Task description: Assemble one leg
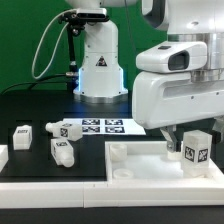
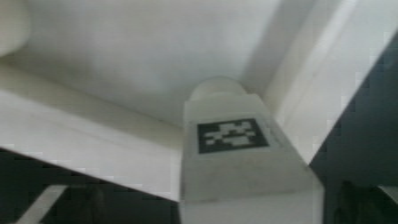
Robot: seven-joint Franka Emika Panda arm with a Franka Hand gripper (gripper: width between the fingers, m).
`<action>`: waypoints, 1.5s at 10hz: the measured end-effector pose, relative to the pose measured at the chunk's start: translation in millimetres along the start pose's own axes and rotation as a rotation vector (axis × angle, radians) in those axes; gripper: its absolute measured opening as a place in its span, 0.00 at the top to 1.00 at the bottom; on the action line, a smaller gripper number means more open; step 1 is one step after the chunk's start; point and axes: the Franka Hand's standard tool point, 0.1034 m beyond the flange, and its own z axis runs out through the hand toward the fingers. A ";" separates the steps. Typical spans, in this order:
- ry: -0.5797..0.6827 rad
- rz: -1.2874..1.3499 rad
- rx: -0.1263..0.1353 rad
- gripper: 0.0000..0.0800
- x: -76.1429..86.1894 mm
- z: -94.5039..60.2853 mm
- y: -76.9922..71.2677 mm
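My gripper (image 1: 188, 138) is open around a leg (image 1: 196, 150), a small white block with a black-and-white tag, which stands upright on the right part of the large white panel (image 1: 140, 165). In the wrist view the same leg (image 2: 228, 140) fills the middle, its tag facing the camera, with my gripper (image 2: 240, 208) around its near end and the panel (image 2: 125, 50) behind it. Three more legs lie on the black table at the exterior view's left (image 1: 22, 133), (image 1: 66, 130), (image 1: 62, 152).
The marker board (image 1: 100, 126) lies behind the panel, in front of the arm's white base (image 1: 97, 60). The panel has small raised round sockets (image 1: 118, 151). Another white part (image 1: 3, 156) shows at the far left edge.
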 end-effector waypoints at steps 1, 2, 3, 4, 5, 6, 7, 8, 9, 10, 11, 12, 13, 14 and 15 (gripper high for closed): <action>0.000 0.017 0.001 0.35 0.0 0.1 -0.3; 0.000 0.108 0.002 0.52 0.0 0.3 -0.9; 0.000 0.172 0.003 0.64 0.0 0.5 -1.1; 0.000 0.246 0.003 0.64 0.0 0.6 -1.2; 0.004 0.316 0.003 0.64 0.2 0.8 -1.0; 0.012 0.449 0.002 0.64 0.4 1.0 -1.7; 0.011 0.587 -0.001 0.64 0.6 1.1 -2.9; 0.008 0.733 -0.004 0.64 0.2 0.9 -2.4; 0.004 0.920 0.007 0.64 -0.6 1.1 -1.4; -0.008 1.128 0.026 0.64 -2.0 1.7 -0.9; -0.027 1.314 0.049 0.64 -3.0 2.2 -1.6; -0.035 1.428 0.060 0.64 -3.3 2.3 -1.3; -0.037 1.502 0.058 0.64 -3.3 2.3 -1.8; -0.038 1.518 0.058 0.64 -3.4 2.4 -1.6; -0.037 1.517 0.058 0.55 -3.2 2.6 -2.0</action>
